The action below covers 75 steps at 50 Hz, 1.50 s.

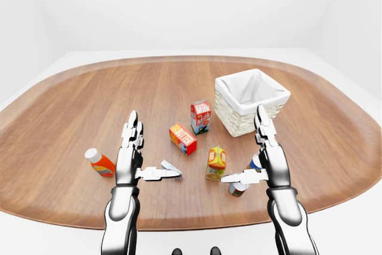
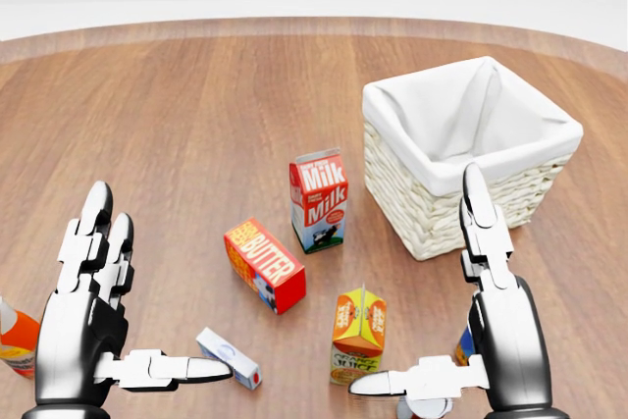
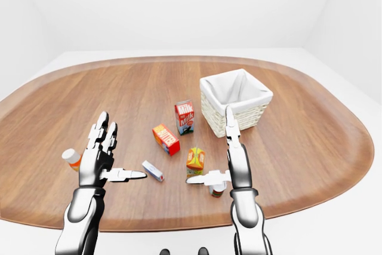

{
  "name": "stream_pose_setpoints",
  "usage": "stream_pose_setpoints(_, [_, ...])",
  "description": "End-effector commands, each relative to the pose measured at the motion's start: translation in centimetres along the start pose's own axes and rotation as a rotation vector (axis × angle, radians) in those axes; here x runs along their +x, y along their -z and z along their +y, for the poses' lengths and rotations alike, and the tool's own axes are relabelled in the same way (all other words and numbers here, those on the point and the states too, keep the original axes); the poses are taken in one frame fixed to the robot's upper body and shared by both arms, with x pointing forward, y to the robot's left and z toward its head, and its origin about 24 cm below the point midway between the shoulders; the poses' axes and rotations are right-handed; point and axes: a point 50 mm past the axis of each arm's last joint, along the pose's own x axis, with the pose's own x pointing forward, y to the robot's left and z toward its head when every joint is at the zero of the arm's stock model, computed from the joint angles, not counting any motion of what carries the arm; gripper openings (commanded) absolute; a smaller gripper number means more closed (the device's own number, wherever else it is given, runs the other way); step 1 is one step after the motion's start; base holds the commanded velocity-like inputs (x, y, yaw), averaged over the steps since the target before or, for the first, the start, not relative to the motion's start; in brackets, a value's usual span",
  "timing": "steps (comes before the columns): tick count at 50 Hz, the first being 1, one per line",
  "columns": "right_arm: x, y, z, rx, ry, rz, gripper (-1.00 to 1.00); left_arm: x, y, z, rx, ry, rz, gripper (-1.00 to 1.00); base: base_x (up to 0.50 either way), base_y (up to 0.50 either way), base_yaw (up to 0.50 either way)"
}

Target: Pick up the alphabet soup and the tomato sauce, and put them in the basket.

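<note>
Cans first: the red-and-white labelled tin standing upright, our tomato sauce can (image 1: 237,189), sits on the oval wooden table (image 1: 71,106) just under the thumb of our right hand (image 1: 270,162), and the blue-and-yellow alphabet soup can (image 1: 255,162) stands right beside that hand's palm, mostly hidden behind it. In the head view the tomato sauce can is nearly cut off at the bottom edge and the soup can is mostly hidden behind our right hand, so we cannot read their labels. Up and to the right of them stands the white-lined woven wicker basket (image 1: 239,120), well apart from both hands. Our right hand is spread wide, fingers straight up and thumb pointing left, holding nothing. Our left hand (image 1: 130,158) is likewise spread and empty, its thumb tip near the small white-and-blue box (image 1: 172,168); whether they touch we cannot tell.
</note>
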Motion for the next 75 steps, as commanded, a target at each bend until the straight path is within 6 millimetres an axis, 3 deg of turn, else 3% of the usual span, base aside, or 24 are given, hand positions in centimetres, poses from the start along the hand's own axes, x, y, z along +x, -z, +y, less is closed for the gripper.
stream_pose_setpoints(1, [-0.1,0.3,0.0,0.0,0.001,0.015,1.0,0.0,0.0,0.0,0.0,0.0,0.001,1.0,0.23,0.0,0.0])
stream_pose_setpoints(4, [-0.2,0.6,0.1,-0.001,0.001,0.026,1.0,0.0,0.0,0.0,0.0,0.0,-0.001,1.0,0.23,0.0,0.0])
stream_pose_setpoints(5, [0.0,-0.3,0.0,0.001,0.0,-0.013,1.0,0.0,0.0,0.0,0.0,0.0,-0.001,1.0,0.23,0.0,0.0])
stream_pose_setpoints(7, [-0.3,1.0,0.1,-0.002,0.001,0.045,1.0,-0.1,-0.1,0.0,0.0,0.0,-0.005,1.0,0.23,0.0,0.0])
stream_pose_setpoints(9, [0.0,0.0,0.0,0.001,0.001,0.0,1.0,0.0,0.0,0.0,0.0,0.0,0.0,1.0,0.23,0.0,0.0])
stream_pose_setpoints(10, [-0.1,0.5,0.1,0.0,0.001,0.025,1.0,0.0,0.0,0.0,0.0,0.0,-0.001,1.0,0.23,0.0,0.0])
stream_pose_setpoints(11, [0.1,-0.5,-0.1,0.002,0.0,-0.024,1.0,0.0,-0.1,0.0,0.0,0.0,-0.003,1.0,0.23,0.0,0.0])
stream_pose_setpoints(18, [-0.2,1.2,0.1,-0.002,0.001,0.051,1.0,0.0,0.0,0.0,0.0,0.001,0.001,1.0,0.23,0.0,0.0])
stream_pose_setpoints(23, [-0.2,1.3,0.2,-0.002,0.001,0.056,1.0,0.0,0.1,0.0,0.0,0.001,0.003,1.0,0.23,0.0,0.0])
stream_pose_setpoints(24, [0.1,0.0,0.0,0.002,0.0,-0.002,1.0,0.0,0.1,0.0,-0.001,0.001,0.005,1.0,0.23,0.0,0.0])
stream_pose_setpoints(28, [-0.2,1.3,0.2,-0.003,-0.002,0.058,1.0,0.0,0.0,0.0,0.0,0.001,0.001,1.0,0.22,0.0,0.0])
stream_pose_setpoints(38, [-0.2,1.2,0.2,-0.002,-0.005,0.054,1.0,-0.1,0.0,0.0,0.0,-0.002,0.0,1.0,0.04,0.0,0.0])
stream_pose_setpoints(39, [-0.1,0.5,0.1,0.001,-0.005,0.023,1.0,-0.1,0.0,0.0,-0.001,-0.003,0.003,1.0,0.0,0.0,0.0])
stream_pose_setpoints(42, [-0.2,1.1,0.2,-0.001,-0.005,0.048,1.0,0.0,0.0,0.0,-0.001,-0.003,0.0,1.0,0.0,0.0,0.0])
stream_pose_setpoints(44, [0.0,0.3,0.1,0.001,-0.006,0.01,1.0,-0.1,0.0,0.0,-0.003,-0.002,0.0,1.0,0.0,0.0,0.0])
stream_pose_setpoints(61, [-0.6,1.5,0.1,0.01,-0.008,0.073,1.0,-0.4,0.2,-0.3,0.004,0.03,0.012,1.0,0.0,0.0,0.0])
stream_pose_setpoints(75, [-1.5,2.7,-1.8,-0.18,0.052,0.142,1.0,-0.3,0.5,-0.3,0.005,0.025,0.024,1.0,0.0,0.0,0.0])
